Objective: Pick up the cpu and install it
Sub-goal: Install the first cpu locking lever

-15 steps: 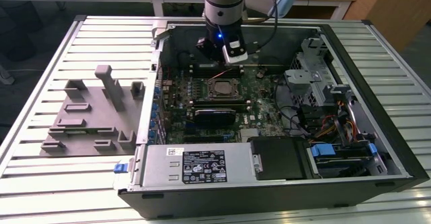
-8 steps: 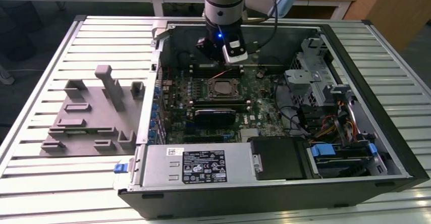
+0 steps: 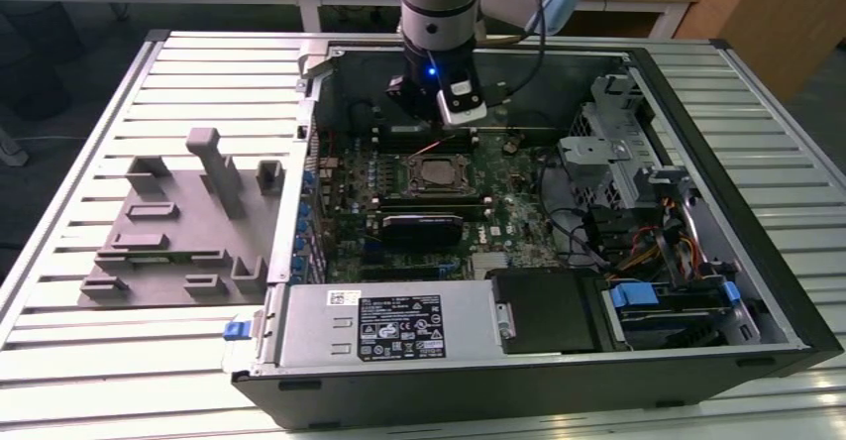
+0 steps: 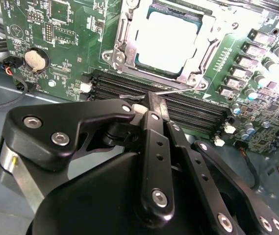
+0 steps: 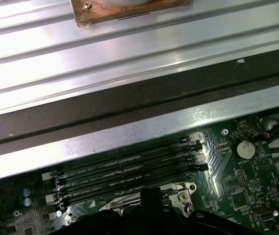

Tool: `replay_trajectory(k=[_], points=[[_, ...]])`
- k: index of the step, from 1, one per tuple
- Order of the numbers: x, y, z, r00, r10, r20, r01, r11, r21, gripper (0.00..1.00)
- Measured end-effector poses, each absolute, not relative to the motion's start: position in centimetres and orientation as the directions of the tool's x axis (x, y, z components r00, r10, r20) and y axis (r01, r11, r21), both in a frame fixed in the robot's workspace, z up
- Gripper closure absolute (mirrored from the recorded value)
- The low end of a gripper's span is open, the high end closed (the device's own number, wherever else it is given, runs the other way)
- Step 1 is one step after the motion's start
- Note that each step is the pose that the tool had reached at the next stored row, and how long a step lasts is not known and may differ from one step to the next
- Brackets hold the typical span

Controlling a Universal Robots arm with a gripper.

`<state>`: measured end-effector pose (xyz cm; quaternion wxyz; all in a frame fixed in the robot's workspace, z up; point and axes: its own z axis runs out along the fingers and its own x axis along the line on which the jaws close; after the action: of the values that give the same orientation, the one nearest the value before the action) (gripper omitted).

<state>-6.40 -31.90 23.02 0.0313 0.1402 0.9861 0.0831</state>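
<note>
Sitting in its socket (image 4: 166, 41) just beyond the jaws, cpu (image 4: 167, 38) looks placed; gripper (image 4: 149, 100) pinched closed w/ nothing held; socket frame looks unlatched

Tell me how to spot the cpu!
Find the open computer case and its green motherboard. In the middle sits a metal socket frame; the cpu is the pale silver square inside it, smooth and plain beside black memory slots.

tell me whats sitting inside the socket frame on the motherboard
The cpu, pale silver top up, lies inside the socket frame. Whatever is beneath it is covered. The gripper is above the nearby memory slots.
</note>
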Motion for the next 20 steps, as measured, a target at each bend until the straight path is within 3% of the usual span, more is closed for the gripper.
replay_trajectory(k=[20], points=[[-6.40,-31.84,22.32,-0.940,0.327,-0.094,0.308,0.935,0.177,0.89]])
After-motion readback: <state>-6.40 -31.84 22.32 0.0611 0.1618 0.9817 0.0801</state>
